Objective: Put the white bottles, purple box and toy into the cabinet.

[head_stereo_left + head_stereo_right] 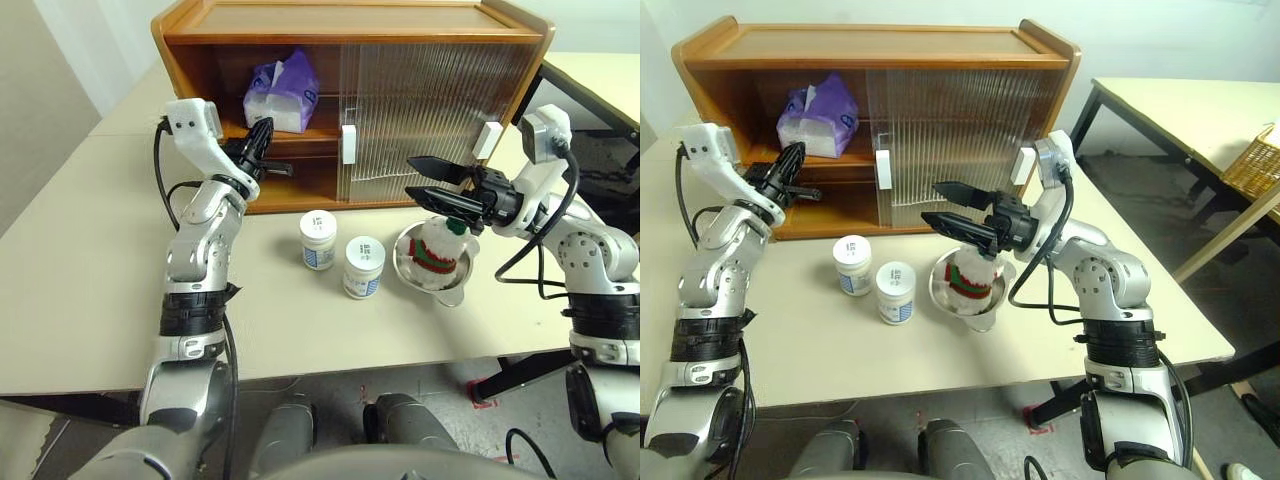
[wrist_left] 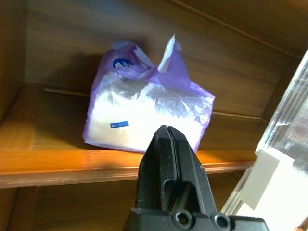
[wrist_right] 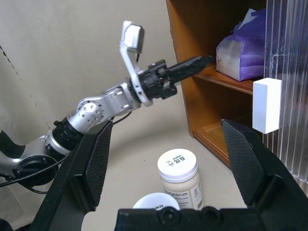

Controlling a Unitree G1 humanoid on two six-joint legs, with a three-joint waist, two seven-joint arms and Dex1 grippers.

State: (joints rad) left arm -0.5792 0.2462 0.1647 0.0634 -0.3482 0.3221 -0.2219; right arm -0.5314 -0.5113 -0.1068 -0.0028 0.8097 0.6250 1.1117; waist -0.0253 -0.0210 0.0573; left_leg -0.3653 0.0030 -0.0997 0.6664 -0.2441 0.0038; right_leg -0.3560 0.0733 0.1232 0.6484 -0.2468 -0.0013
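The purple box (image 1: 283, 92) lies on the inner shelf of the cabinet (image 1: 350, 20), in its open left half. My left gripper (image 1: 262, 135) is shut and empty, just in front of the shelf edge, pointing at the box (image 2: 144, 115). Two white bottles (image 1: 318, 240) (image 1: 364, 267) stand upright on the table in front of the cabinet. To their right, the toy (image 1: 437, 250) sits in a steel bowl. My right gripper (image 1: 412, 178) hangs open just above the toy, pointing left, with nothing between its fingers.
The steel bowl (image 1: 450, 290) stands in front of the cabinet's right half. Ribbed sliding doors with white handles (image 1: 348, 143) cover the cabinet's right half. A second table (image 1: 1180, 100) and a wicker basket (image 1: 1255, 160) stand further right.
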